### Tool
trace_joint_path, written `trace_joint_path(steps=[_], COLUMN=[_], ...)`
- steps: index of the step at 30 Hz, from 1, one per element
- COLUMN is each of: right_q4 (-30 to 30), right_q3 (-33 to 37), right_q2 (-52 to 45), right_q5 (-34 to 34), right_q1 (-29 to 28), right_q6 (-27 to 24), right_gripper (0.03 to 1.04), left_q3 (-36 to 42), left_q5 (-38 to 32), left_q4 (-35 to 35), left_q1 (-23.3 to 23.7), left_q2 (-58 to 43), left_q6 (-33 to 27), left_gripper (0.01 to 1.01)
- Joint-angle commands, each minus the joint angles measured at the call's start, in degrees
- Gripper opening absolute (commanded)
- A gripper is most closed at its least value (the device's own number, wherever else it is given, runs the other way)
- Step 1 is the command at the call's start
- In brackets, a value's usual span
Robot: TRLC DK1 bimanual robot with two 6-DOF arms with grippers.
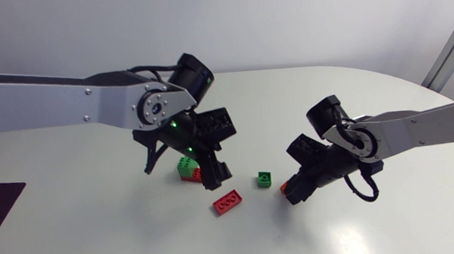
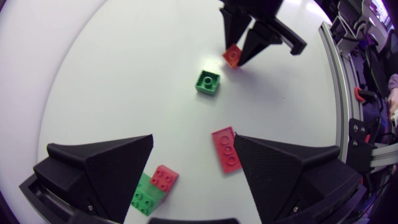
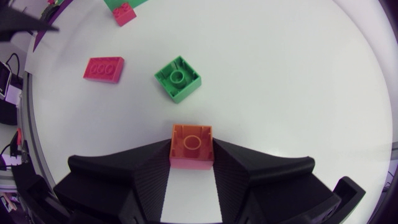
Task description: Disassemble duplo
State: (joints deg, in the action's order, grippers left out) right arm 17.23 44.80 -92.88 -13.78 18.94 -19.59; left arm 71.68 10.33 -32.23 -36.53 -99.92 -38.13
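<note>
1. Right gripper (image 3: 191, 155) is clamped on an orange brick, one wedge finger on each flank. The orange brick's hollow underside is turned up towards the wrist camera, low over the white table (image 1: 98, 232).
2. Left gripper (image 2: 194, 140) is spread wide and holds nothing. The green-and-red stack (image 2: 152, 190) lies off-centre beneath it, hard by one finger, while a loose red two-by-four brick (image 2: 226, 149) lies near the other.
3. The left arm is clearly the nearer to that stack. Its long axis appears to slant across the finger gap, so the gripper likely needs a sideways shift and a turn before closing.
4. A loose green two-by-two brick (image 2: 207, 81) lies between the two grippers, well apart from the stack.
5. No writing or label can be read on any brick.
</note>
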Motion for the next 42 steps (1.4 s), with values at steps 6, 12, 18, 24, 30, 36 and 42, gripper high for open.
trace_joint_path(steps=[6, 12, 18, 24, 30, 36, 42], right_q4=[-1.94, -1.33, 0.96, 1.93, 1.84, 1.31, 0.61], right_q3=[-2.17, -1.29, -0.24, -0.41, -0.94, -2.52, -3.49], right_q2=[-3.45, -3.8, -0.55, 2.18, 2.35, 3.41, 3.58], right_q5=[3.15, 4.38, 4.29, 4.29, 4.2, 3.94, 3.85], right_q1=[2.33, 3.03, 2.95, 2.51, 2.15, 1.45, 1.36], right_q6=[-1.94, -2.11, -1.15, -1.06, -0.8, -0.97, -1.15], right_gripper=[0.53, 0.99, 1.0, 1.0, 1.0, 1.0, 1.0], left_q3=[1.09, 1.18, 4.17, 5.93, 6.89, 6.63, 6.89], left_q5=[-4.7, -5.05, -11.82, -12.7, -12.7, -12.7, -12.44], left_q4=[-2.14, -2.84, -3.98, -7.15, -8.29, -9.34, -8.55], left_q1=[5.16, 8.5, 11.92, 12.45, 10.69, 10.17, 10.78], left_q2=[0.08, -3.18, -8.19, -9.33, -10.91, -12.32, -12.76], left_q6=[10.97, 18.53, 25.74, 30.4, 32.42, 33.73, 34.17], left_gripper=[0.979, 0.979, 0.972, 0.97, 0.952, 0.849, 0.511])
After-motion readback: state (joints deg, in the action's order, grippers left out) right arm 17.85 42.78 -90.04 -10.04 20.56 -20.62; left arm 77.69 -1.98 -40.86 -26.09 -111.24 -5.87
